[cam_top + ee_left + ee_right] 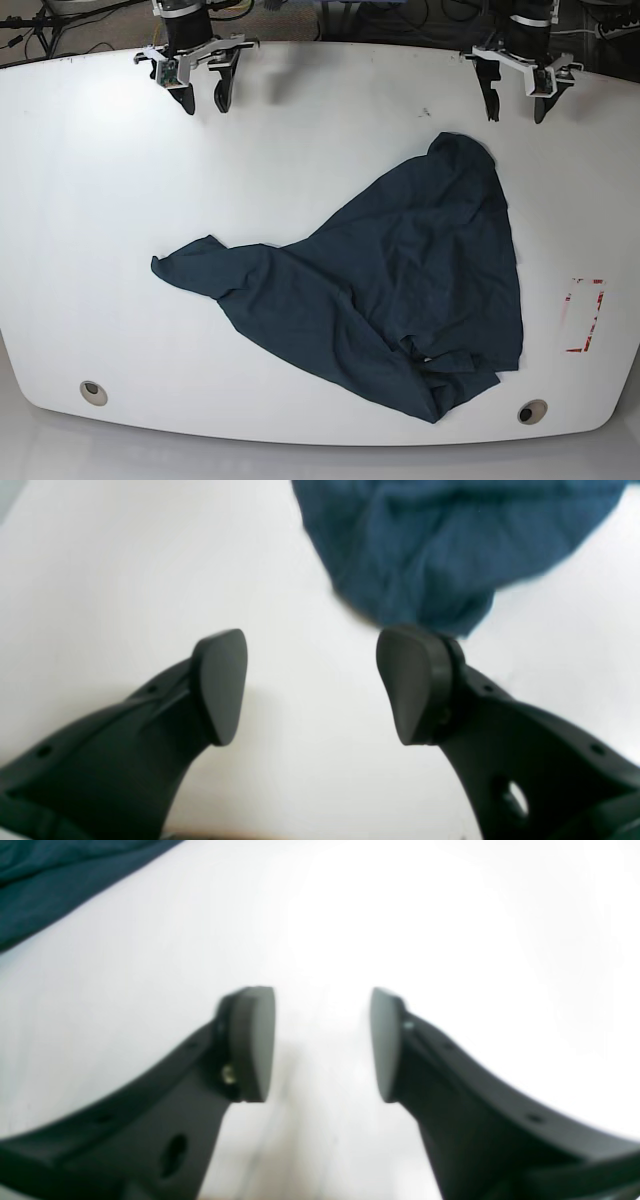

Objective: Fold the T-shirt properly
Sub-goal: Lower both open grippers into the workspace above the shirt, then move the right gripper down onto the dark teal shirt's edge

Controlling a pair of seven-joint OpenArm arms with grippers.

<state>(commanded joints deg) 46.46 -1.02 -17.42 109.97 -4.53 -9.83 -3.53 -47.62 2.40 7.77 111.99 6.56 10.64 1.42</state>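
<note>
The dark navy T-shirt (400,280) lies crumpled and spread across the middle and right of the white table (100,200), one corner reaching far right, another pointing left. My left gripper (515,105) hangs open at the far right edge, just beyond the shirt's far tip. In the left wrist view the left gripper (312,685) is open and empty, and a bunched end of the T-shirt (430,545) lies just past its right fingertip. My right gripper (203,98) hangs open at the far left, well away from the cloth. In the right wrist view the right gripper (322,1042) is open over bare table, with the T-shirt (45,880) only at the top left corner.
A red rectangular outline (585,315) is marked on the table at the right, beside the shirt. Two round holes (92,392) (531,411) sit near the front edge. Cables lie behind the table's far edge.
</note>
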